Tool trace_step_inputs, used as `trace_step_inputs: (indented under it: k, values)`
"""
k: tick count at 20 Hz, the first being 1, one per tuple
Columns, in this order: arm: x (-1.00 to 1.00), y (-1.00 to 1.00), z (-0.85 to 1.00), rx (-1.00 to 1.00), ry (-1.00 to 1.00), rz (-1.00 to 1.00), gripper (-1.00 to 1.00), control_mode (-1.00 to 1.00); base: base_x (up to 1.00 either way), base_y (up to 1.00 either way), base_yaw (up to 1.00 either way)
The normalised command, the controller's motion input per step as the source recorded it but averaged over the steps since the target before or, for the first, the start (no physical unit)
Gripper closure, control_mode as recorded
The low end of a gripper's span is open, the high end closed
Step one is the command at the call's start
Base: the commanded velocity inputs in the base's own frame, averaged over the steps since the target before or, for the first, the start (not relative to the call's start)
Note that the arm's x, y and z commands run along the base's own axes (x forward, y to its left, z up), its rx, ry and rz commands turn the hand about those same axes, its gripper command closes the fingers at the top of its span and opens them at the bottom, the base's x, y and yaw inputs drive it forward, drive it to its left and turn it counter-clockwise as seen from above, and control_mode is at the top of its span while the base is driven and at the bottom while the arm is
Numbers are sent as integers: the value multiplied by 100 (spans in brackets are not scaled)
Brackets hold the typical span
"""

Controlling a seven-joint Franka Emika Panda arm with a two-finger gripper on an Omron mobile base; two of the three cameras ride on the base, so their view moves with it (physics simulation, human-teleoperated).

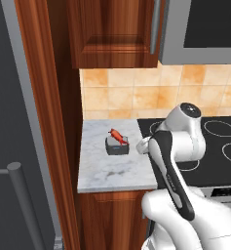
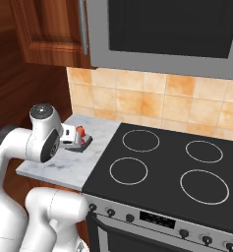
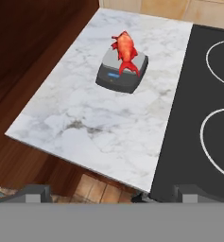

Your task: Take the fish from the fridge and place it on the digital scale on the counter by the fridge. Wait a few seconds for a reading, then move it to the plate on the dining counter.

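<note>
one fish [image 3: 126, 53] lies on the scale [image 3: 121, 75], which sits on the short marble tabletop [image 3: 85, 123] beside the black stove [image 3: 193, 108]. the claw [image 3: 111, 194] hangs back from the near edge of the tabletop, well apart from the scale, jaws wide apart and holding nothing. by the look of it the weighing pause is the step in hand, with the pick-up for the plate to follow.

to do that well: let the fish rest untouched for the reading, then bring the claw in from above, centred over the fish's body rather than its tail. the fish is much smaller than the claw, so the fingers should straddle it closely and stop just above the scale's flat top, not press into it. close gently; a glancing touch could flick the fish off onto the marble or nudge the light scale sideways. lift straight up before swinging away.
</note>
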Motion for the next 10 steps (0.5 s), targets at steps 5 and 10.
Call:
trace_step_inputs:
  k: [5, 10]
  values:
    - [100, 30, -7, 0, 6, -6, -100, -100, 0, 0, 0]
    - [100, 8, -16, -3, 31, -17, -100, -100, 0, 0, 0]
